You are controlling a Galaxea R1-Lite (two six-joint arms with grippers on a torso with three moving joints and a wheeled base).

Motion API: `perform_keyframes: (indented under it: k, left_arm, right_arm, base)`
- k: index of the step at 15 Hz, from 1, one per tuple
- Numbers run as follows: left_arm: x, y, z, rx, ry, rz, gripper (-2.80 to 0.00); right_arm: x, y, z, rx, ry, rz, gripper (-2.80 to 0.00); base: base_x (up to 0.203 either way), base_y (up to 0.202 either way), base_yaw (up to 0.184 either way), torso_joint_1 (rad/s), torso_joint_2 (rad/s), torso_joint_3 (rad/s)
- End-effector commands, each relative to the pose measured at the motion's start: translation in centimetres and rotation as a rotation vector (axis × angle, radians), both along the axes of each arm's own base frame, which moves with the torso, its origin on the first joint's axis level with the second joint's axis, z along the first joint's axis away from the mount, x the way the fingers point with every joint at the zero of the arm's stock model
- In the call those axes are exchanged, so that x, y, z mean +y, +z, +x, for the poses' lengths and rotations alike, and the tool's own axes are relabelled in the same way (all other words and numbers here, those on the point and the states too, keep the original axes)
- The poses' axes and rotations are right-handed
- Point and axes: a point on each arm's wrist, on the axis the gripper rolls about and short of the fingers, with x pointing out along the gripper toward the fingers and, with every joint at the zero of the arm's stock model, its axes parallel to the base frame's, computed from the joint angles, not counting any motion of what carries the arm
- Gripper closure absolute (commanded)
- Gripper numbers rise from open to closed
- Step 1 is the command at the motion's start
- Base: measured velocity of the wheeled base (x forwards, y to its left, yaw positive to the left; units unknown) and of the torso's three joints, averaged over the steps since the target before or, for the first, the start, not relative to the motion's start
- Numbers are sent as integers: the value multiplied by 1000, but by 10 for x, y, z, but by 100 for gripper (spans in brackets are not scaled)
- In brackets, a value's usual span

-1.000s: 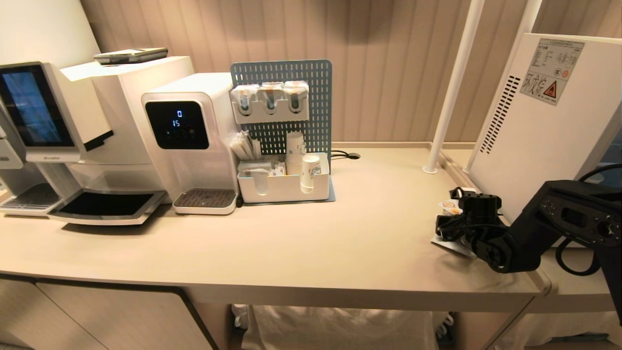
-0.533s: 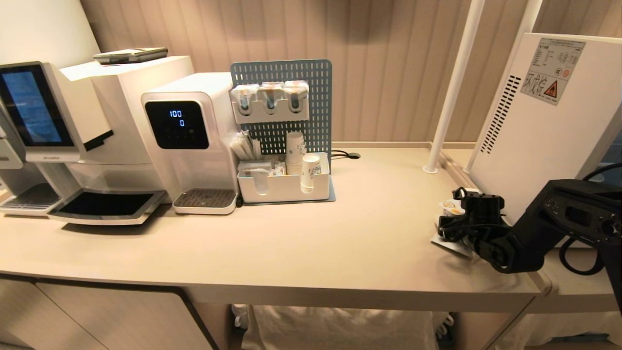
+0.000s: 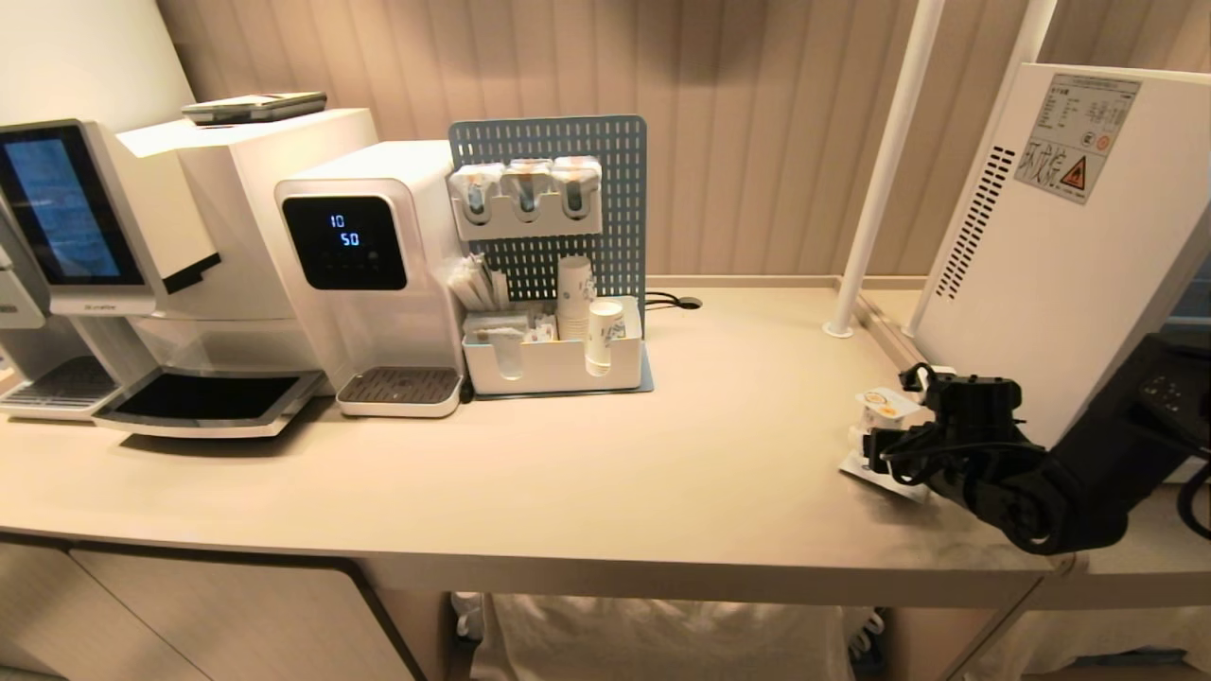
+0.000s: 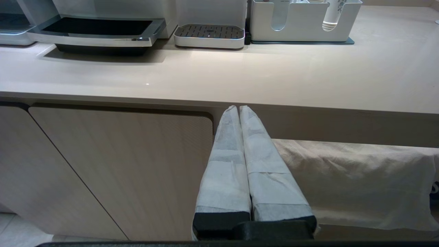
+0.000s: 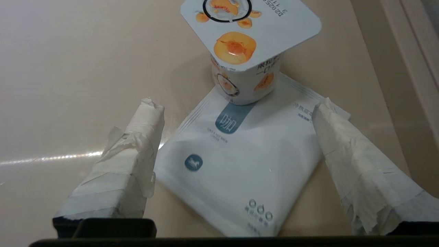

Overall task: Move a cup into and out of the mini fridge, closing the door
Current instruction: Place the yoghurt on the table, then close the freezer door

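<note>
The cup [image 3: 884, 406] [image 5: 247, 44], small and white with orange fruit on its sealed lid, stands upright on a flat white packet [image 5: 240, 161] near the counter's right end. It is just to the left of the white mini fridge [image 3: 1050, 246], whose side faces me; the door is out of view. My right gripper [image 3: 880, 445] [image 5: 238, 103] hovers low over the packet, open wide, its taped fingertips short of the cup and touching nothing. My left gripper [image 4: 239, 107] is parked below the counter's front edge, shut and empty.
A coffee machine [image 3: 142, 236] and a water dispenser [image 3: 369, 265] stand at the back left. Beside them is a white organiser [image 3: 558, 364] with paper cups under a blue pegboard. A white pole [image 3: 880, 170] rises behind the cup. The counter edge [image 3: 1060, 567] lies close to my right arm.
My right gripper has opened wider and drawn back to the right, away from the cup. The cup now stands free on the packet. The left arm has not moved.
</note>
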Motion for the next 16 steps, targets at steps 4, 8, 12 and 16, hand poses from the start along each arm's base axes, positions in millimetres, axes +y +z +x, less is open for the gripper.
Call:
perform_keyframes:
  k: [4,8,12,16]
  left_arm:
    - [0,0,0,3,1,-1,0]
    - [0,0,0,3,1,1,0]
    - [0,0,0,3,1,1,0]
    - [0,0,0,3,1,-1,0]
  right_arm:
    - [9,85,-80,-163,78,34,0]
    - [8,143,-170,-348,128,53,0]
    - [-9,178,-271,-391,-53,-35,0]
    - [-33,171,-365,-360,-534,-218,0]
  base:
    - [0,0,0,0,0,0]
    - [0,0,0,0,0,0]
    - [0,0,0,0,0,0]
    - [0,0,0,0,0,0]
